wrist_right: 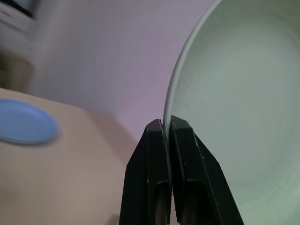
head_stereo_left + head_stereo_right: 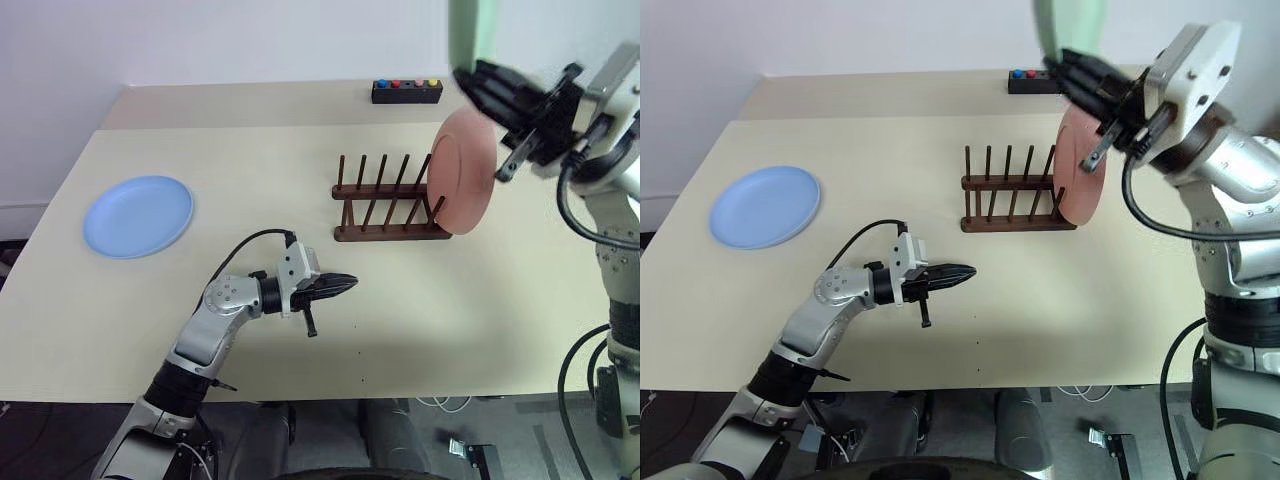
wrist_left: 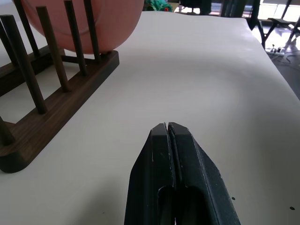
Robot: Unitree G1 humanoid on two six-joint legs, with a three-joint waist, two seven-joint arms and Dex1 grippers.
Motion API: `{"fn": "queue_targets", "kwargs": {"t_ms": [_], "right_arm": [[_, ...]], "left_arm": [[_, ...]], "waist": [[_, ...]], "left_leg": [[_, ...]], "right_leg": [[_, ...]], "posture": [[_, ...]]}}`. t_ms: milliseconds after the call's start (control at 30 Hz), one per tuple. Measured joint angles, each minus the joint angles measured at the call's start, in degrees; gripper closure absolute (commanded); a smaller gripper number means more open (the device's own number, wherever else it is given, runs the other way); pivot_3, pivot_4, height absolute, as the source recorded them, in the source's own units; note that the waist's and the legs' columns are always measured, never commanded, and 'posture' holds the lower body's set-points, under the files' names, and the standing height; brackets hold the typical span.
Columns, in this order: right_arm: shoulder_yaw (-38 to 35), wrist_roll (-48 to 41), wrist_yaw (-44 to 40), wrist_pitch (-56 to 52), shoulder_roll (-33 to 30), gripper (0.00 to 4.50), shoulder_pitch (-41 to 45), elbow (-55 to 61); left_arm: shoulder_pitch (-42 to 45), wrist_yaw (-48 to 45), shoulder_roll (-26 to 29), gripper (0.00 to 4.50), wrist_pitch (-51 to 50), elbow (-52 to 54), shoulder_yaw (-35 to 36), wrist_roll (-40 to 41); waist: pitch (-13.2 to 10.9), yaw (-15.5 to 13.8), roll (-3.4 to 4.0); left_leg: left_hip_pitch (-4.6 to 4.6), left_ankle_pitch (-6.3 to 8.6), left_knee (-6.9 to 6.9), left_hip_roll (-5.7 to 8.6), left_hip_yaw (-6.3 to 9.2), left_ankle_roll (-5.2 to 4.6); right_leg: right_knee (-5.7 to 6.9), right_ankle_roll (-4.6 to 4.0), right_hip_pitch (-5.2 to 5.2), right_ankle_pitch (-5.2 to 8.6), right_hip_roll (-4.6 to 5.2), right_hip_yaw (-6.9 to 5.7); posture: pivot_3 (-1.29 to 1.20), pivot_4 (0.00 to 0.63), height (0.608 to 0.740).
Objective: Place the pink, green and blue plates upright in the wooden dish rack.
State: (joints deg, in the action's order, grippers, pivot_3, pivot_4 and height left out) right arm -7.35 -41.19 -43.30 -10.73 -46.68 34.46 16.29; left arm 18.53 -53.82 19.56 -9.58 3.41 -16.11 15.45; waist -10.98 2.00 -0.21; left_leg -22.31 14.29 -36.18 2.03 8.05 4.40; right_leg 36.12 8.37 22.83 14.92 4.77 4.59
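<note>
White wall stands behind a pale beige surface (image 2: pixel 300 330), and from the head camera's left eye I see the wooden dish rack (image 2: pixel 388 200) near the middle of it, toward my right. The pink plate (image 2: pixel 464 172) stands upright in the rack's rightmost slot. The blue plate (image 2: pixel 138 215) lies flat far over on the left side, well apart from the rack. A black box with coloured buttons (image 2: pixel 407 91) sits at the far edge behind the rack. My left tool (image 2: pixel 340 283) hovers low over the surface in front of the rack, pointing right, its black fingers pressed together on nothing. My right tool (image 2: pixel 478 82) is raised above the rack's right end, pinching the green plate (image 2: pixel 472 30) by its lower rim; the plate stands on edge and runs out of the top of the picture.

From the right eye I read the same layout: the green plate is up in the air above and just behind the pink one, apart from it.

Through the left wrist camera I see the two fingers shut tight against each other above bare surface. The rack's rail and pegs lie ahead and to one side, with the pink plate's lower edge seated between the pegs at its end.

Through the right wrist camera the fingers (image 1: pixel 185 154) clamp the green plate's rim between them, its pale hollow face turned toward the lens. The blue plate shows blurred on the surface beyond.
</note>
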Motion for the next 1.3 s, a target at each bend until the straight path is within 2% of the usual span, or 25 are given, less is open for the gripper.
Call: {"fn": "queue_targets", "kwargs": {"t_ms": [200,367,467,1300], "right_arm": [[0.0,-9.7,-2.0,-10.5,3.7,4.47,-3.0,3.2],[-1.4,-14.1,-1.5,-16.2,7.5,4.47,-3.1,-1.3],[-2.7,-15.4,-1.7,-18.6,7.7,4.47,-3.1,-3.4],[-3.3,-11.1,-5.5,-21.5,11.6,4.47,-2.9,-13.3]], "left_arm": [[-0.1,0.3,0.2,4.50,-0.1,0.1,0.0,0.0],[-0.2,0.2,0.5,4.50,-0.2,0.2,0.1,0.1],[-0.5,0.2,1.0,4.50,-0.2,1.2,0.5,0.2],[-2.0,1.3,2.4,4.50,-1.6,3.5,2.9,1.3]], "waist": [[0.0,0.1,0.00],[0.0,0.0,0.00],[0.0,0.0,0.00],[0.0,0.2,0.00]], "left_leg": [[0.00,0.00,0.00,0.00,-0.01,0.00],[-0.01,0.00,0.01,0.00,-0.01,0.00],[-0.02,0.00,0.02,0.00,-0.01,0.00],[-0.03,0.00,0.02,0.00,-0.02,0.00]], "right_leg": [[0.01,0.00,0.02,0.00,-0.01,0.00],[0.01,0.00,0.04,0.00,-0.01,0.00],[0.00,0.00,0.05,0.00,-0.01,0.00],[0.02,0.00,0.08,0.00,-0.01,-0.01]], "posture": [[0.00,0.150,0.740],[0.00,0.150,0.740],[0.00,0.150,0.740],[0.00,0.150,0.740]]}}
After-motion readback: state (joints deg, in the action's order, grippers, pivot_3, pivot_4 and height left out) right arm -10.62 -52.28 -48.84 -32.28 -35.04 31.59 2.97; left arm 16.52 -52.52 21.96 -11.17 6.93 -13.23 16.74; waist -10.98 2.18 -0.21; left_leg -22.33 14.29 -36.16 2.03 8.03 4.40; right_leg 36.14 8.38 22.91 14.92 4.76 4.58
